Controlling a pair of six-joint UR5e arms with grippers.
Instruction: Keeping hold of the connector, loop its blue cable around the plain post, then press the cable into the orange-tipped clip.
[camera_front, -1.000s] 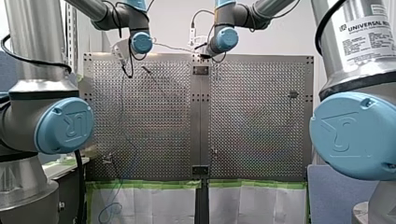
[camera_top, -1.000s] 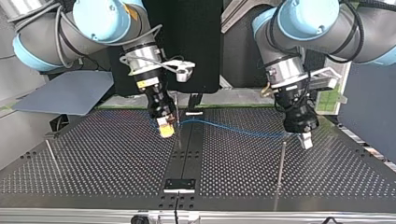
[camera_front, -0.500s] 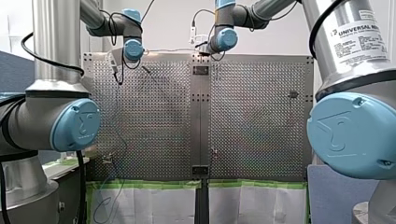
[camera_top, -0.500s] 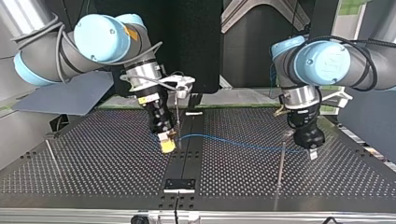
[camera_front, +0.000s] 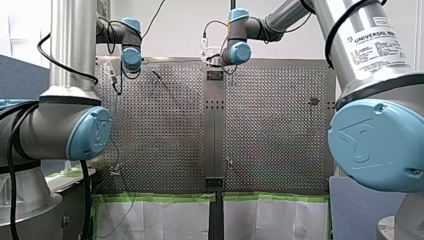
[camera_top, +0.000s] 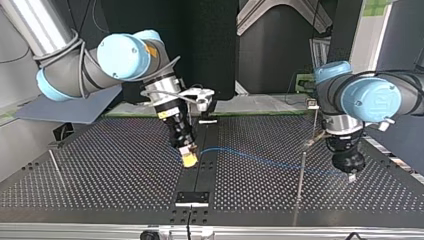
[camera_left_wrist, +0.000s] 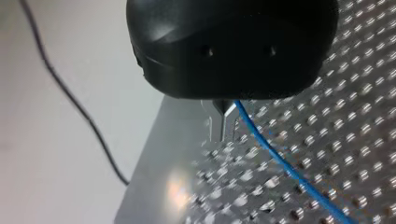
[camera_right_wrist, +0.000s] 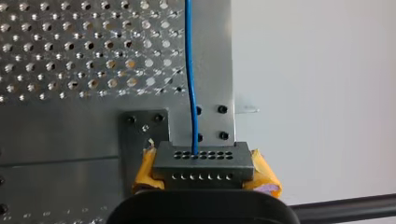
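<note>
1. Front view: my left end effector (camera_front: 115, 78) is at 11 o'clock over the bench (camera_front: 270, 140), with the plain post (camera_front: 158, 76) near, at its 3 o'clock.
2. Top view: the blue cable (camera_top: 260, 159) lies from 9 to 3 o'clock and meets the post; on which side, I cannot tell. My left arm is nearer.
3. Left wrist view: the metal fingers (camera_left_wrist: 218, 126) are slightly open beside the cable.
4. Right wrist view: my right end effector (camera_right_wrist: 204, 173) grips the connector (camera_right_wrist: 201, 161) between yellow pads (camera_right_wrist: 264, 175); the cable leaves straight ahead.
</note>
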